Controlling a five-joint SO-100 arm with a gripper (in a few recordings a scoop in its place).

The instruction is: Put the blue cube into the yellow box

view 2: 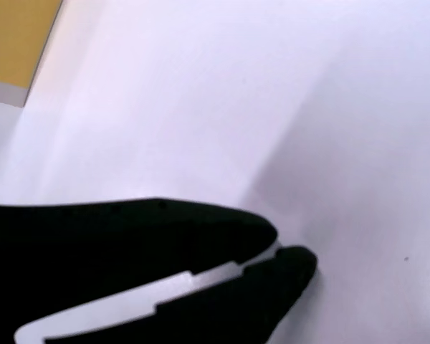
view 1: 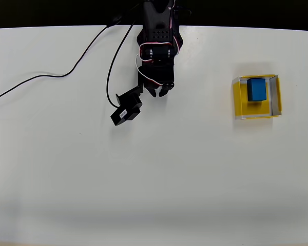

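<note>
The black gripper (view 2: 276, 251) has its jaws clenched together on nothing: in the wrist view the two dark fingertips meet with only a thin pale seam between them, over bare white table (view 2: 287, 107). In the overhead view the gripper (view 1: 161, 91) hangs near the arm's base, well apart from the yellow box (view 1: 237, 100) at the right. The blue cube (view 1: 256, 89) already sits inside the box, toward its upper half. It looks slightly longer up-and-down in that view, edges roughly square with the walls. Judging from this, the placing looks done; what remains seems only for the arm to settle back clear of the box.
</note>
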